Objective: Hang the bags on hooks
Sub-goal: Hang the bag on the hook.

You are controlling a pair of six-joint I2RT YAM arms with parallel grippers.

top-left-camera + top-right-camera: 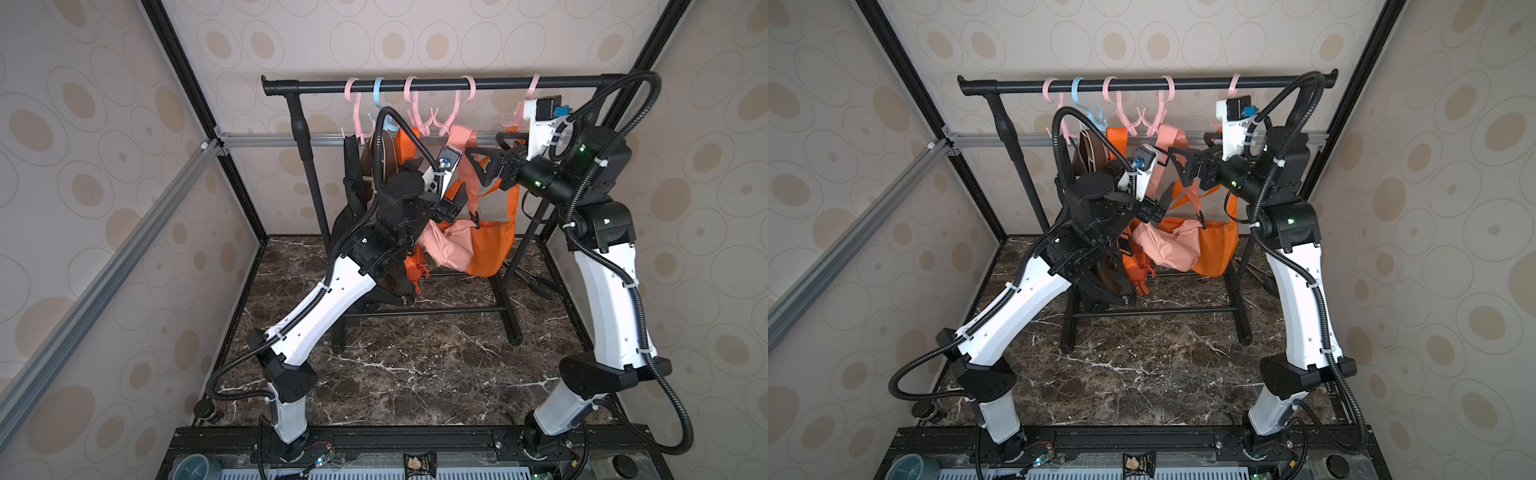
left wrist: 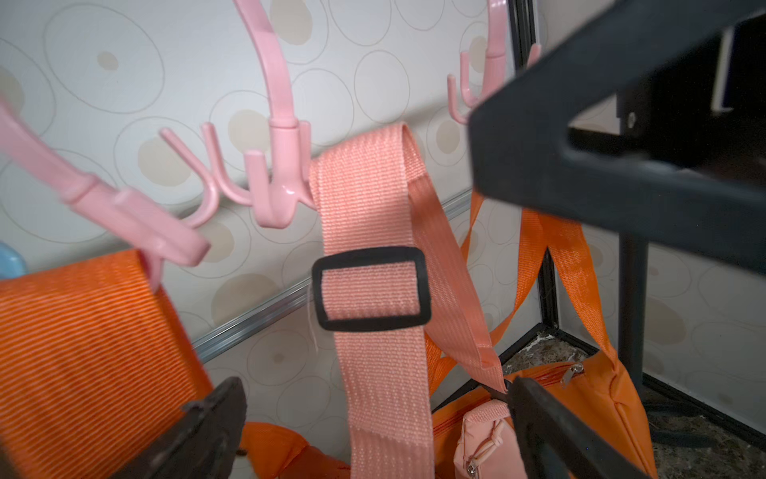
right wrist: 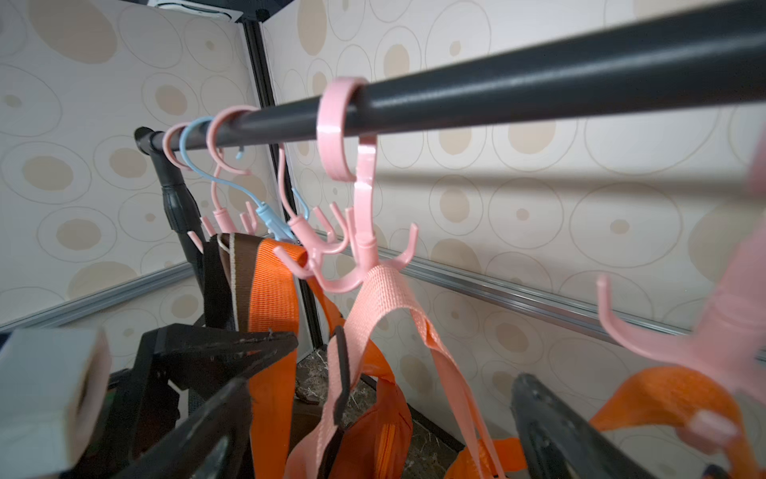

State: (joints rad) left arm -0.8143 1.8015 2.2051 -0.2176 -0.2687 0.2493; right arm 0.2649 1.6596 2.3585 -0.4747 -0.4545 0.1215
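Both top views show the salmon bag [image 1: 446,247] hanging under the black rail [image 1: 415,85] against an orange bag [image 1: 490,249], with the left gripper [image 1: 453,203] and right gripper [image 1: 476,168] close to its strap [image 1: 461,137]. The left wrist view shows the black buckle [image 2: 371,288] just below the pink hook [image 2: 282,166] that carries the strap, and the left jaws spread wide, clamping nothing. The right wrist view shows the hook's ring round the rail; the right jaws gape too, released.
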